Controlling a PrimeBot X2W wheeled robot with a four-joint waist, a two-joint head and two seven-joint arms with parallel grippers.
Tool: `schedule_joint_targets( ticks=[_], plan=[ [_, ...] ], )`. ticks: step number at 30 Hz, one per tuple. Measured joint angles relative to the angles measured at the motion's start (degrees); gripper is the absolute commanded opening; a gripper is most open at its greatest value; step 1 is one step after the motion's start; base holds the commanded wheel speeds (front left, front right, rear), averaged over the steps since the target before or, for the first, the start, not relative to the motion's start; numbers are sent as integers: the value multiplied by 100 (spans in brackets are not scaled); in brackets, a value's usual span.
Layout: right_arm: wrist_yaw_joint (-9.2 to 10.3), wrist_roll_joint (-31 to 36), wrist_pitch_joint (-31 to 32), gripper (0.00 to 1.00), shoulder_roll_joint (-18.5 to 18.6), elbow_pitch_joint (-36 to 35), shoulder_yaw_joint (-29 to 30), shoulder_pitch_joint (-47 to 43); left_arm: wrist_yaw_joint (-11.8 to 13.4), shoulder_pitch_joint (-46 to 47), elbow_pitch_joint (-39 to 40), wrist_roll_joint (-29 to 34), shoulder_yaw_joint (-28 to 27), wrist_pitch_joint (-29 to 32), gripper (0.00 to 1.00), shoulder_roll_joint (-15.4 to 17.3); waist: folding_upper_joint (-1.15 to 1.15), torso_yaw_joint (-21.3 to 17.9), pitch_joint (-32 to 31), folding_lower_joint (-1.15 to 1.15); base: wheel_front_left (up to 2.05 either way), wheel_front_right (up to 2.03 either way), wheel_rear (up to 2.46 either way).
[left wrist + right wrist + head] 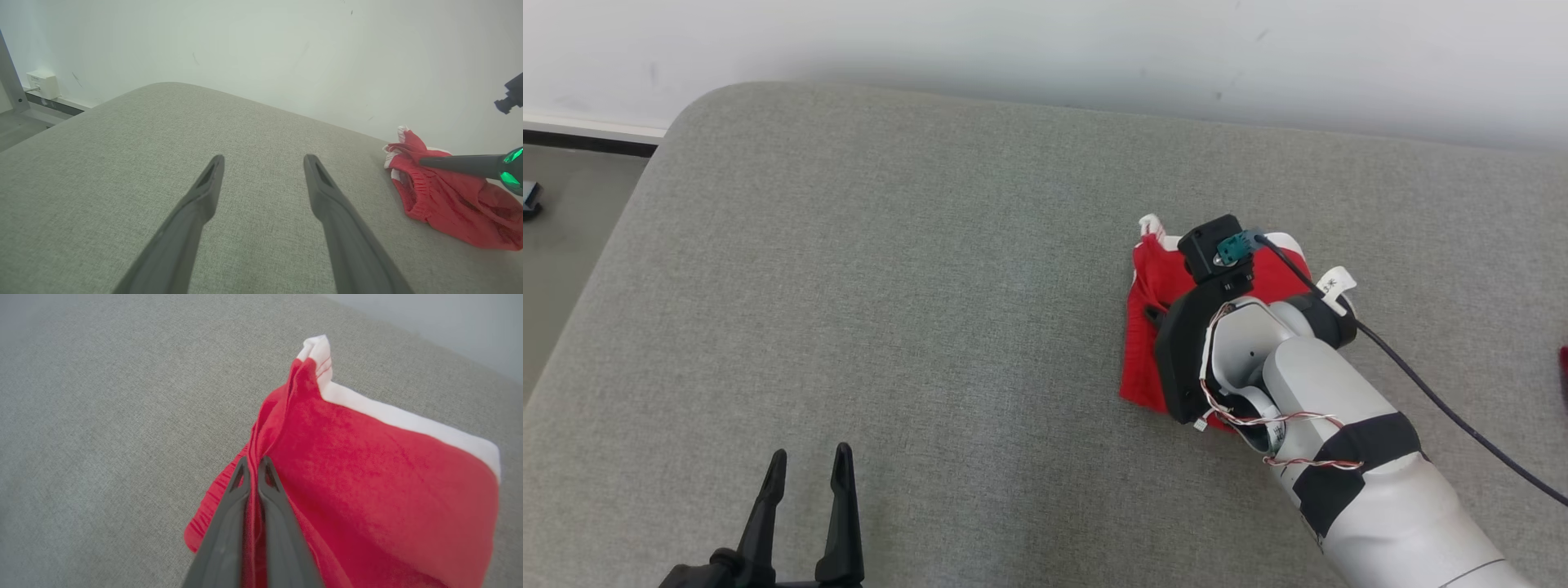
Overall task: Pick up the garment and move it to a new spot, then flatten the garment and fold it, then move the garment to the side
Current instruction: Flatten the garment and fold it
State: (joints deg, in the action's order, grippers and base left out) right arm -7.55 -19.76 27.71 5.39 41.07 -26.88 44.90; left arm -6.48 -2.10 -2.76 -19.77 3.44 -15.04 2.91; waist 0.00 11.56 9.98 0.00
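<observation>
The garment (1145, 351) is red with white trim and lies bunched on the right half of the grey cushion. In the right wrist view my right gripper (254, 463) is shut on a raised fold of the garment (367, 469), red cloth pinched between its fingers. The left wrist view has the garment (445, 204) at its right edge, with a finger of the right gripper (457, 162) reaching over it. My left gripper (810, 464) stands open low at the front left of the cushion, well apart from the garment, nothing between its fingers (204, 192).
The grey cushion (890, 286) ends at a white wall (1045, 41) behind. Its rounded left corner drops to the floor (564, 237). A black cable (1437, 392) trails from my right wrist across the cushion. A white box (40, 83) sits on the wall at far left.
</observation>
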Motion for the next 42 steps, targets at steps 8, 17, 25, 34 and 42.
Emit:
schedule_joint_targets(
  ticks=[8,17,25,34,42],
  plan=[
    [0,-609,-651,100,-87,-46,242,77,43,5,12,-18,-10,0,100,0,0,-118,-10,0,0,0,0],
    [0,-648,-1512,100,421,-645,904,101,44,-11,10,-5,-42,0,100,-2,0,-264,-204,0,0,0,0],
    [0,248,-1845,49,759,-754,1590,-1027,62,-83,16,-4,-1,0,100,0,0,-314,-365,0,0,0,0],
    [0,641,-2028,0,107,-964,1194,-1569,58,-99,38,-9,-7,-1,100,-1,0,-315,-223,0,0,0,0],
    [0,824,-2287,0,-214,-541,543,-1645,35,-16,-5,-16,21,0,100,0,0,-226,-150,0,0,0,0]
  ],
)
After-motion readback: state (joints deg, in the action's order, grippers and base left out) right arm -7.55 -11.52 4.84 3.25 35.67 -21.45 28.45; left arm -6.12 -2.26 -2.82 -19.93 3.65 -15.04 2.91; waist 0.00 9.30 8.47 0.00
